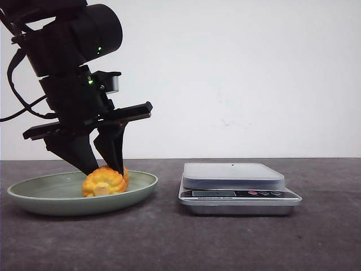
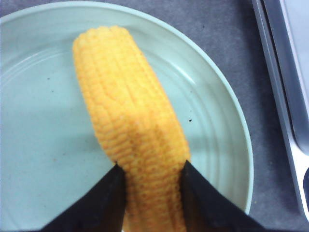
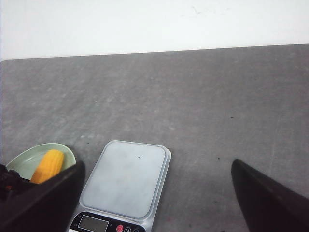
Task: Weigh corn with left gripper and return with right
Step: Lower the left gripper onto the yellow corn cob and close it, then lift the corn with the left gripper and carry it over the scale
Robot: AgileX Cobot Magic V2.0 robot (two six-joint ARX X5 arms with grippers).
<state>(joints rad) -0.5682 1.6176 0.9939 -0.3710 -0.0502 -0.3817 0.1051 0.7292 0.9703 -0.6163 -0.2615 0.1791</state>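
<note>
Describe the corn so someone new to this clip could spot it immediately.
On the dark grey table, left of the silver kitchen scale, sits a pale green plate. The corn lies in it, the only yellow thing, between the left gripper fingers.

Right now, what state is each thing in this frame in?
corn: lying on its side in the plate, not lifted.
left gripper: down over the plate, one finger on each side of the corn, touching it.
right gripper: open, holding nothing.
plate: upright on the table, left of the scale.
scale: platform bare; display unreadable.
</note>
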